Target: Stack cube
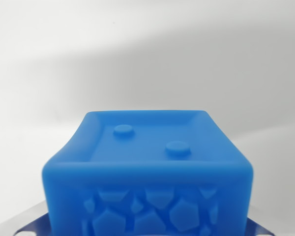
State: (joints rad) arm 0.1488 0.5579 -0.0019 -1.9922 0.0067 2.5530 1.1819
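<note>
White, matte tabletop [147, 54] fills the upper part of the wrist view, with a soft grey shadow band crossing it from the upper right toward the left. We note no other item on that surface in this view.

We record one blue cube [147, 172] very close to the camera, filling the lower middle of the picture. Its top face has a raised rim and two round studs, one nearer the wrist view's left and farther back, one nearer the wrist view's right and closer. The face toward us carries a relief of irregular polygon shapes. The cube's lower edge is cut off by the picture's bottom.

At the two bottom corners we see thin metallic pieces, one on each side of the cube; these look like parts of the gripper [147, 231]. Fingertips are not visible, so we cannot tell whether the fingers are spread or pinching the cube, nor whether the cube rests on the table or is lifted.
</note>
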